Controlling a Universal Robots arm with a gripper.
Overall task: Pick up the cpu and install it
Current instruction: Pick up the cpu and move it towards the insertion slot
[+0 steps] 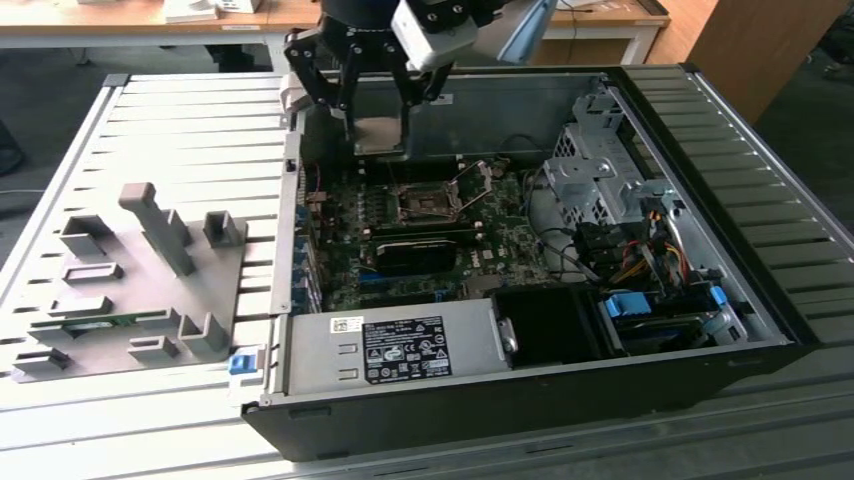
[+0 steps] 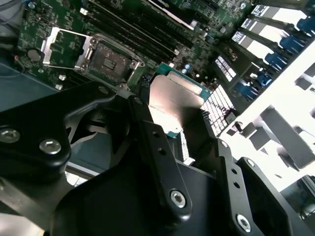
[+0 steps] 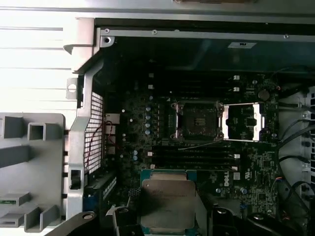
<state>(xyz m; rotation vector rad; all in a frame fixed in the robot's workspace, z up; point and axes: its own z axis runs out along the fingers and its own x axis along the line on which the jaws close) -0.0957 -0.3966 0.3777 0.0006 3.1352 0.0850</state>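
A slatted table (image 1: 174,120) carried an open computer case (image 1: 534,400) lying on its side, with a grey fixture (image 1: 134,290) beside it toward the exterior view's left edge of the table. Inside the case lay the circuit board (image 1: 494,230), and near its middle the socket (image 1: 430,204) sat uncovered, its metal frame (image 3: 246,120) swung open alongside.

The end effector (image 1: 378,142) was closed on the cpu (image 2: 172,110), which hung flat, silver face up, above the board, close to the case wall opposite the power supply (image 1: 387,350). It was apart from the socket and not yet seated.

The grip looked to be on two opposite edges alone, so a jolt could probably tilt or drop the cpu onto the board. If it came down turned or off-centre, the socket contacts might bend. The open frame could also foul a finger.

The second wrist view showed the black fingers (image 2: 152,137) pressing the edges of the cpu. The first wrist view showed socket and frame side by side, square-on. The exterior view showed how high the cpu hung above the board.
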